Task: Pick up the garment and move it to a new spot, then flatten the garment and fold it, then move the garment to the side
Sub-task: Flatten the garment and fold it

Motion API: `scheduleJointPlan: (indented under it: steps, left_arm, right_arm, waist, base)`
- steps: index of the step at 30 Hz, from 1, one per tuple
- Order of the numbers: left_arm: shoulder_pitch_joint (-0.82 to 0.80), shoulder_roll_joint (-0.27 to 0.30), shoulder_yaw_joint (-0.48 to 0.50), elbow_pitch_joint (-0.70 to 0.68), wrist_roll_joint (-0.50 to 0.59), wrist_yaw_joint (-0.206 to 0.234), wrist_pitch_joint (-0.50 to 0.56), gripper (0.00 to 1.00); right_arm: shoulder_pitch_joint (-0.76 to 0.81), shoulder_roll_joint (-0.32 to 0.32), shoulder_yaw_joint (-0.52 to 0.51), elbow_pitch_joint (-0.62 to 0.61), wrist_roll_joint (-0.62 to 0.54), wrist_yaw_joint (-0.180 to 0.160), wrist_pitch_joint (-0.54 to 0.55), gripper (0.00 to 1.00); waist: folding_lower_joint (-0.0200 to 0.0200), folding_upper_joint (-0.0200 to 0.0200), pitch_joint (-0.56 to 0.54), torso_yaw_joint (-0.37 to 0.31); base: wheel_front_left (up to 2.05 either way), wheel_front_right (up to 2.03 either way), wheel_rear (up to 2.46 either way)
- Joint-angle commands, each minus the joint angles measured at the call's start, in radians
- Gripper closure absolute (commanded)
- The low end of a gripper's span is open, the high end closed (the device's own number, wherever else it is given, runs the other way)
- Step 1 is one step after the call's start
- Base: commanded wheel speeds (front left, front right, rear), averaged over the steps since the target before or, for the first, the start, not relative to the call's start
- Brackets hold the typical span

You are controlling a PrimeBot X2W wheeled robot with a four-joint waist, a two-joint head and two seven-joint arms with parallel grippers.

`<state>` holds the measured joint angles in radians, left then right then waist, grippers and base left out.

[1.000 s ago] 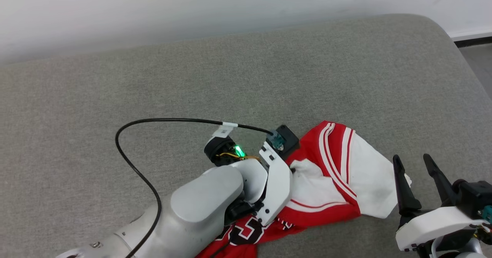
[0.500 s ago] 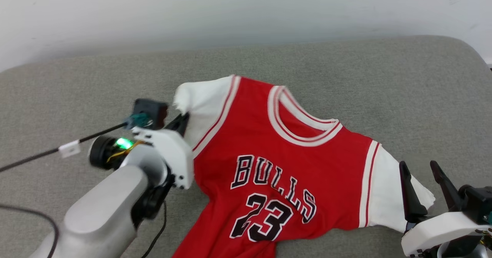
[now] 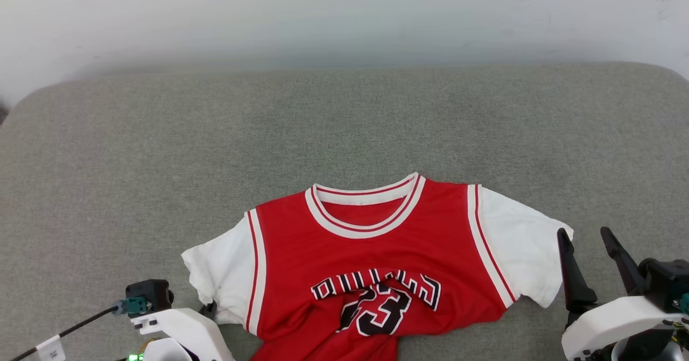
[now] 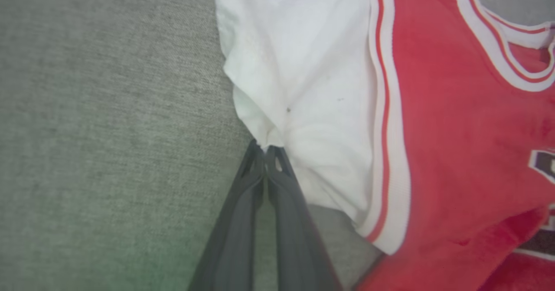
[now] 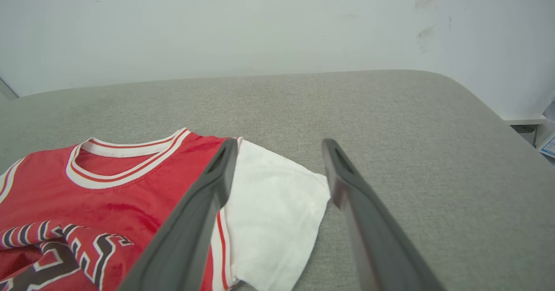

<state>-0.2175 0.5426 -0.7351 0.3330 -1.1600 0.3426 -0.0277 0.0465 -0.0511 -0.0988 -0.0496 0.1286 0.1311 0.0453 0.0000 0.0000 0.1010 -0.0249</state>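
On the grey cushion (image 3: 161, 151), the garment (image 3: 387, 226) looks soft and light; left gripper (image 4: 265, 150) pinches its left sleeve (image 4: 303, 87), right gripper (image 3: 584, 233) gapes just beside the right sleeve (image 3: 517, 242), a likely hold

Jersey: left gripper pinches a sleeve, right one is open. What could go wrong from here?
1. The left gripper is shut on just the edge of the white sleeve; a pull may slip it free or drag the garment askew.
2. The chest is bunched over the lettering; folding now would likely trap that crease.
3. The open right gripper sits beside the other sleeve and could snag it.
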Motion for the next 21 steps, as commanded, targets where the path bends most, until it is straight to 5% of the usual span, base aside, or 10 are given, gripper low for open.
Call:
scheduleJointPlan:
  steps: [1,5,12,21]
  left_arm:
    - [0.025,-0.019,-0.012,0.011,-0.002,-0.009,-0.002,0.04]
    - [-0.016,-0.015,-0.014,0.001,0.048,-0.020,-0.065,0.00]
    - [-0.068,-0.003,-0.028,-0.110,0.215,0.032,-0.209,0.00]
    - [-0.004,-0.026,0.044,-0.268,0.386,0.094,-0.239,0.00]
  right_arm:
    - [0.009,0.001,-0.002,-0.005,-0.009,-0.001,0.004,0.00]
    - [0.023,0.001,-0.003,-0.010,-0.020,-0.001,0.018,0.00]
    - [0.058,0.001,-0.008,-0.028,-0.032,-0.001,0.044,0.00]
    - [0.061,0.001,-0.030,-0.020,-0.032,-0.001,0.078,0.00]
  waist:
    - [0.0000,0.0000,-0.010,0.005]
    - [0.0000,0.0000,-0.042,0.013]
    - [0.0000,0.0000,-0.108,0.018]
    - [0.0000,0.0000,-0.124,0.018]
  base:
    - [0.00,0.00,0.00]
    - [0.00,0.00,0.00]
    - [0.00,0.00,0.00]
    - [0.00,0.00,0.00]
